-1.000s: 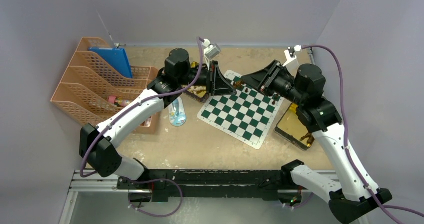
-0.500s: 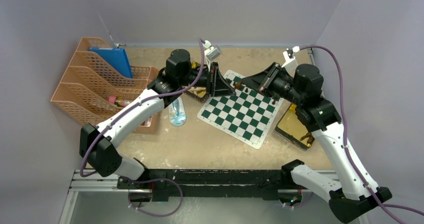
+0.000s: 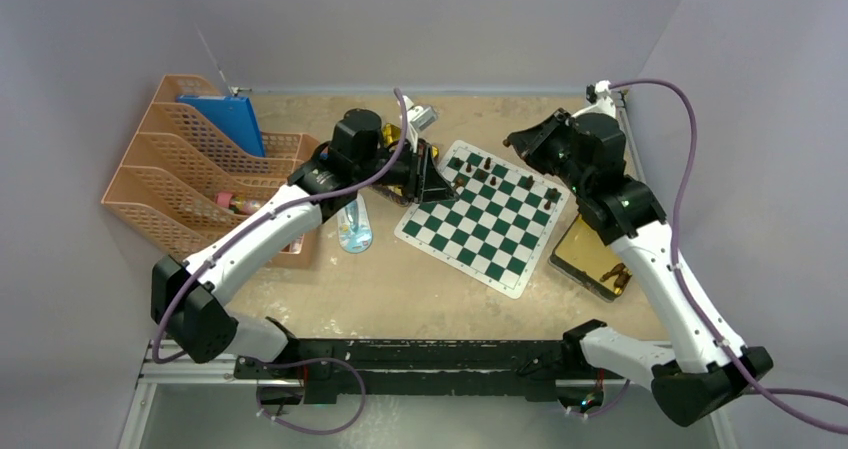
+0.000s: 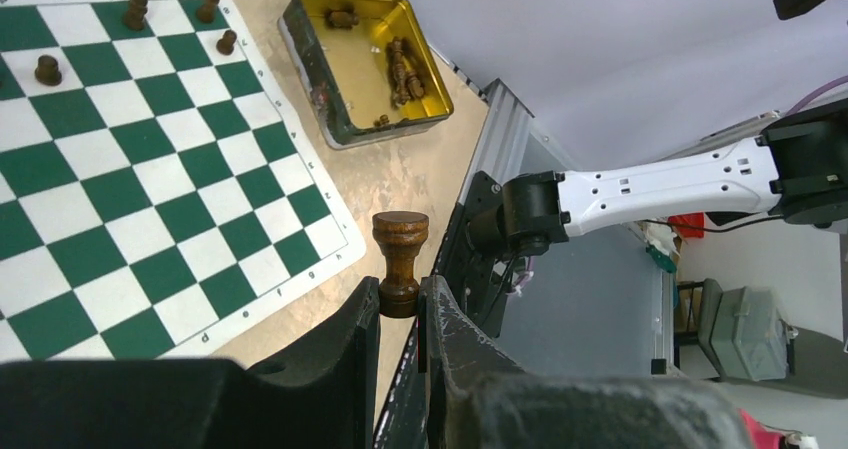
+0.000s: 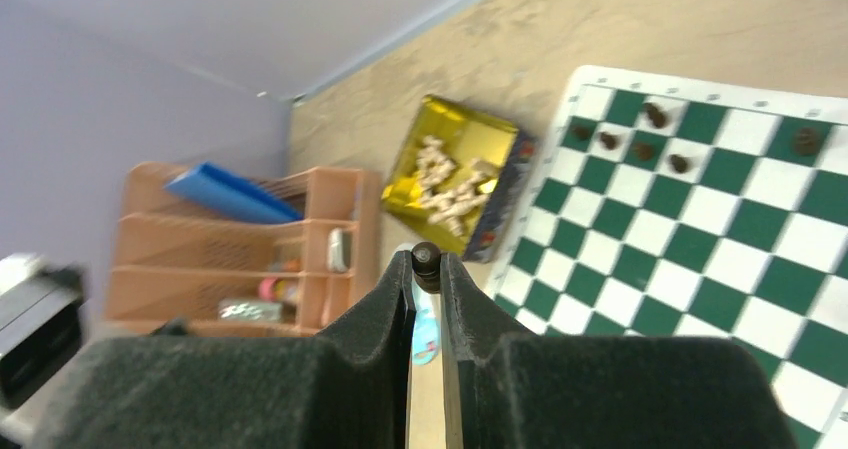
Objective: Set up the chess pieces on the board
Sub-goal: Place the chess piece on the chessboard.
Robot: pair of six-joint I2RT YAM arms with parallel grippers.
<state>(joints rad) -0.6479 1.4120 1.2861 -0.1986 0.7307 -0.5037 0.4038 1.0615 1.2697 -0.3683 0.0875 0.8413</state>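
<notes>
Left pincer [image 4: 400, 307]: pinching dark brown piece [image 4: 400, 249] by its top; seen in wrist and top views.
Right pincer [image 5: 426, 273]: pinching small dark piece [image 5: 426, 257].
Board [image 3: 478, 231]: flat on bench [image 3: 400, 284], standing pieces [image 4: 47, 69] along its far edge.

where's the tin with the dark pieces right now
Top view: the gold tin lies on the right side, just off the board's right edge, next to the right arm.

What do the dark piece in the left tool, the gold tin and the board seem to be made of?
Dark piece in the left tool: probably turned wood, stained brown, with a slight sheen. Gold tin: apparently thin metal, glossy gold inside, rolled rim. Board: seems a thin flexible mat with matte printed checks; vinyl or fabric, I cannot tell.
</notes>
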